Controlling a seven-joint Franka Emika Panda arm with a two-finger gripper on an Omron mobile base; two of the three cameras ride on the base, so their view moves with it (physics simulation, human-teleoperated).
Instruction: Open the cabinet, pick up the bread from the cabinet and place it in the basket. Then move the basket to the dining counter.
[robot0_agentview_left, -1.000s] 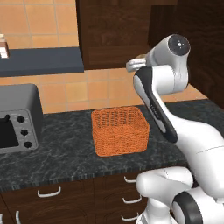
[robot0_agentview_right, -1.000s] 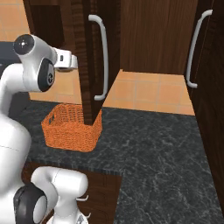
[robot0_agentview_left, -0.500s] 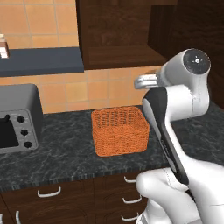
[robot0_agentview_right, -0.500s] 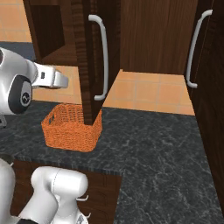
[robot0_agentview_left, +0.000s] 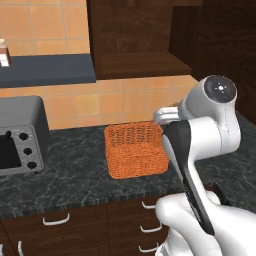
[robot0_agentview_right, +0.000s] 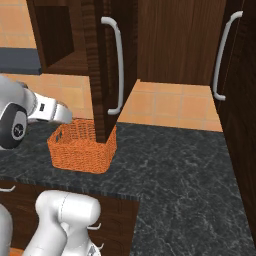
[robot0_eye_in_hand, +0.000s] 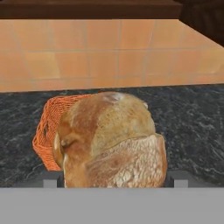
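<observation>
Dark speckled countertop, far tiled wall. Bread clamped between wide-set jaws, near basket beneath open cabinet. Advised: centre over basket, lower, then release.

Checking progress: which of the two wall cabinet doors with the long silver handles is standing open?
The left door, above the basket: it is swung out edge-on, exposing the shelf behind. The right door sits closed.
</observation>
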